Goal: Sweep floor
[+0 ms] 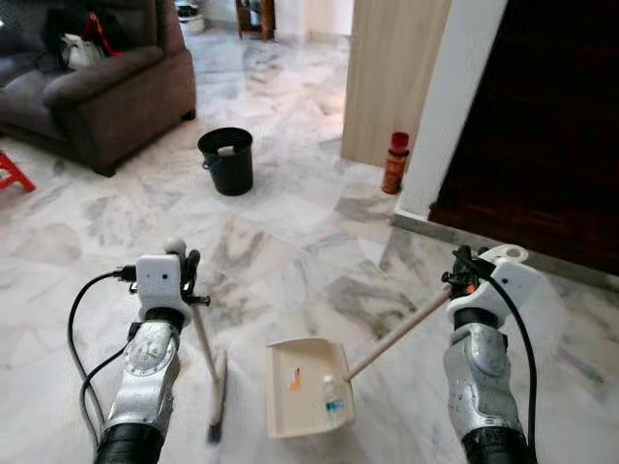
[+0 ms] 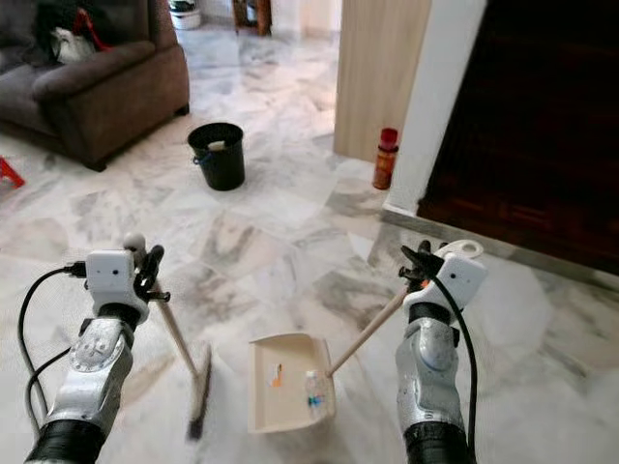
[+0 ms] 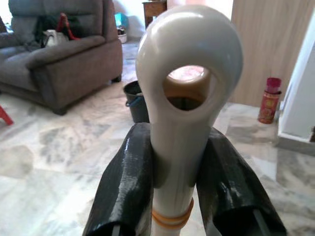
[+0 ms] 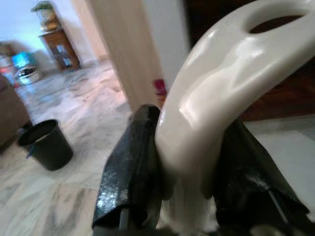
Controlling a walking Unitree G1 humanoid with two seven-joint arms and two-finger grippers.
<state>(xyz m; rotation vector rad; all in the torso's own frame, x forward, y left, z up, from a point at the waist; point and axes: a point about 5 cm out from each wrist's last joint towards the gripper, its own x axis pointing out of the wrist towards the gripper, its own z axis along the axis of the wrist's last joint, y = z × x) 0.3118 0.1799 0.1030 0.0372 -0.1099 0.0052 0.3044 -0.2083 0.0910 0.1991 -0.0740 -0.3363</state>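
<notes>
On the glossy veined marble floor [image 1: 290,242], the left gripper [image 1: 184,263] has its black fingers [image 3: 125,187] clamped on the smooth cream looped handle of a broom [image 1: 215,387], bristles down on the near left. The right gripper [image 1: 462,271] is pinched around the curved glossy handle of a cream plastic dustpan [image 1: 308,387], which lies flat between the arms holding small scraps. A round black bucket [image 1: 227,160] stands farther off, near a brown fabric sofa [image 1: 106,97].

Blurred broom head [image 1: 219,401]; dustpan [image 1: 308,387] bits indistinct.
</notes>
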